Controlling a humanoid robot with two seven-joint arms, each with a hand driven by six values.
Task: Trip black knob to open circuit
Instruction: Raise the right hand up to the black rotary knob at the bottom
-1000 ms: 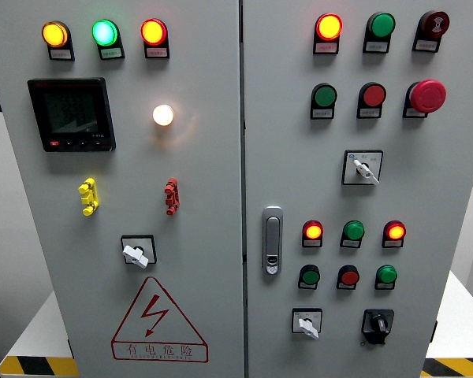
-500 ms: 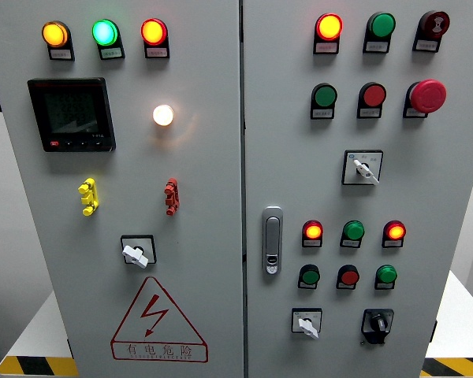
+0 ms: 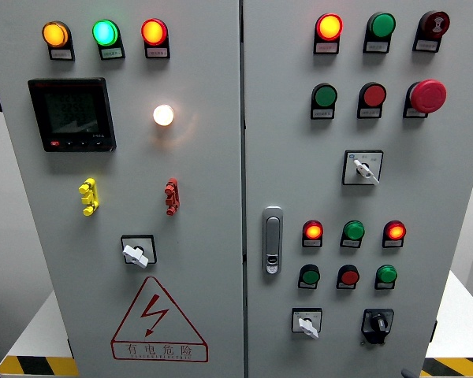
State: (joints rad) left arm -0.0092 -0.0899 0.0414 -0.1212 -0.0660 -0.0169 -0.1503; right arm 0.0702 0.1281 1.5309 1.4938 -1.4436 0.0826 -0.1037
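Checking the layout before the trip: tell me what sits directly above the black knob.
Above the black knob sits a green button, then a lit red lamp. What lies behind the panel is covered.

Not much of the robot in frame, tbh. All that shows is a small dark grey rounded tip of the right hand [image 3: 410, 373], poking up at the very bottom edge, right of the middle. It sits low and is cut off by the frame, so whether that hand is spread or curled, I can't tell. No wrist or forearm shows behind it.
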